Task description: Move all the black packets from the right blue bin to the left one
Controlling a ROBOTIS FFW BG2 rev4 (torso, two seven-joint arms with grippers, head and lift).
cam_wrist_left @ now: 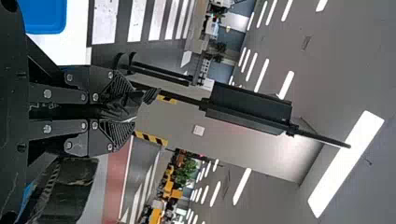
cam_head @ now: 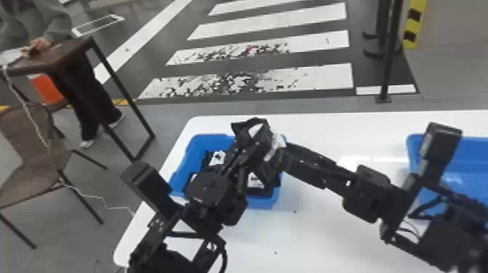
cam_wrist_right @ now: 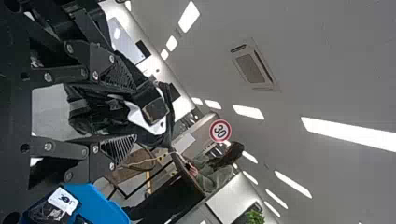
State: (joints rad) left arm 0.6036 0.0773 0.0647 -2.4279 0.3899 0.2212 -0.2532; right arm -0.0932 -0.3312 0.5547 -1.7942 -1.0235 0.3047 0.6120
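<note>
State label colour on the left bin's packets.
The label is white with black marks; best seen in the right wrist view.

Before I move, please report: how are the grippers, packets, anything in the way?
Left gripper shut on packet. Right gripper at packet with white patch, hold unclear. Both crowded over left bin, may block each other.

1. From the robot's head, the white table (cam_head: 308, 236) is viewed forward and down, with the left arm (cam_head: 210, 190) and right arm (cam_head: 366, 196) taken in from above.
2. From the left wrist, the room and ceiling (cam_wrist_left: 345, 60) are faced sideways, past left fingers (cam_wrist_left: 116, 86) seen close up.
3. From the right wrist, the ceiling is likewise faced past close right fingers (cam_wrist_right: 119, 74).
4. Floor stripes (cam_head: 290, 78) are shared by head and left wrist views; the left blue bin (cam_head: 181, 170) and chair (cam_head: 40, 163), by head and right wrist views.
</note>
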